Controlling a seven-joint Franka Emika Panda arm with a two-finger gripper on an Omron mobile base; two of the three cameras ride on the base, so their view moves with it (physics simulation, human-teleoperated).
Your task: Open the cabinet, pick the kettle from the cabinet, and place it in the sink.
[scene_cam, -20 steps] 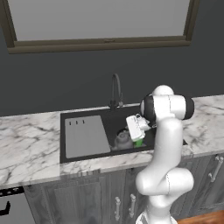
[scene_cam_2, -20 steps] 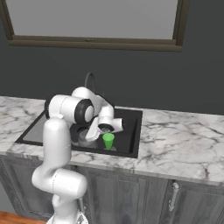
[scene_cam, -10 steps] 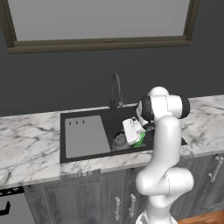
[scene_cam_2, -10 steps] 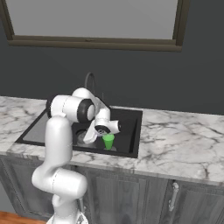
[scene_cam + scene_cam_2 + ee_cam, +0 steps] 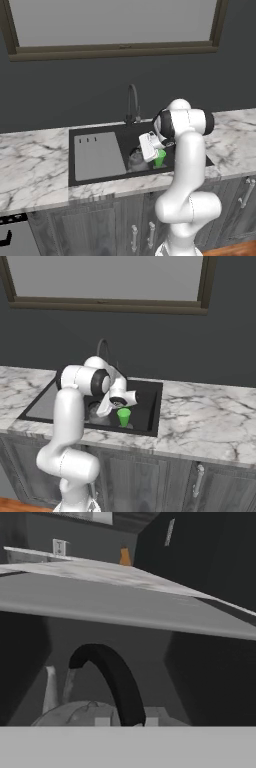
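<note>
Even, diffuse rendered lighting, no glare. Sink [image 5: 100,172] interior dark with little shadow detail. Hand view dim and softly blurred; base views slightly coarse.

sink [image 5: 90,172] | inside: kettle [image 5: 135,161], green cup [image 5: 159,157]

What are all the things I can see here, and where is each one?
Squat grey metal kettle: one, grey, inside the basin under the gripper.
Bright green cup: one, green, in the basin beside the kettle.
Wide black rectangular sink: one, black, set into the counter.
Grey flat insert panel: one, grey, left part of the sink.
Dark curved faucet: one, dark, behind the sink.
White marble counter: one, white with grey veins, around the sink.
Dark-framed window: one, on the wall above.
Gripper: one, white, low over the kettle; open or shut is unclear.
</note>
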